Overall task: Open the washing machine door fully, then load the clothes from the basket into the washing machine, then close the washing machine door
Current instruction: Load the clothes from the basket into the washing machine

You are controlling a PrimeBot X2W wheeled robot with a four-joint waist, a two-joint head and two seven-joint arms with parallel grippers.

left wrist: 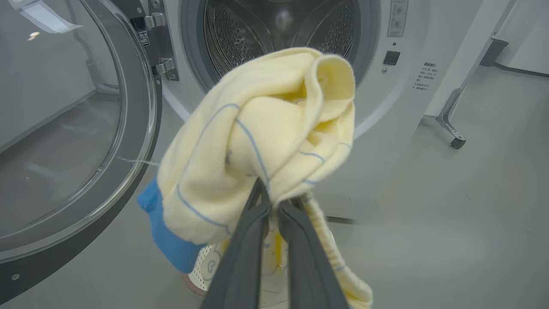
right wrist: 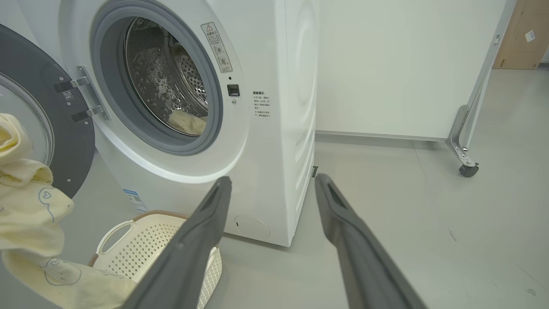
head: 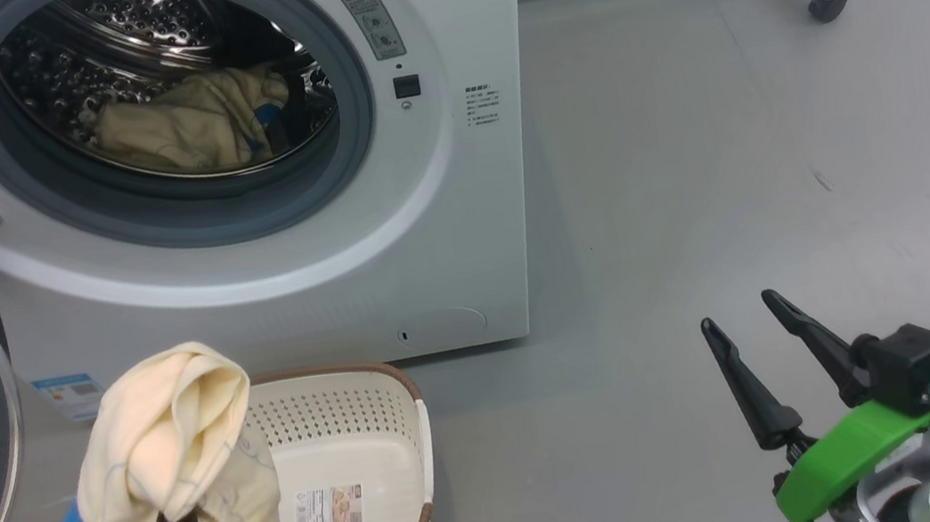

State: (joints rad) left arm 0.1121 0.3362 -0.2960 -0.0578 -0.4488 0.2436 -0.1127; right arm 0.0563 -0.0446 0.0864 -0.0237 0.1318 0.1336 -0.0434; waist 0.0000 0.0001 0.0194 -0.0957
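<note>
Left claw (left wrist: 272,205) pressed together on the soft cream-yellow fabric garment with blue bands (left wrist: 257,141), held up above the basket

I pinch it by a bunched fold, so the bulk rides above my fingers and a tail hangs toward the small cream-white perforated plastic basket with a brown rim (head: 341,408); I judge that keeps it off the floor on the way to the drum. My right claw (head: 737,309) is spread wide and empty, off to the side over grey floor, out of the path. The round glossy black-rimmed glass door (left wrist: 143,128) stands swung wide, leaving the mouth of the big white front-loading washing machine (head: 479,232) free. My left wrist view shows the pinch itself; the head view shows another cream piece (head: 187,127) lying in the steel drum, which the bundle hides from that wrist
</note>
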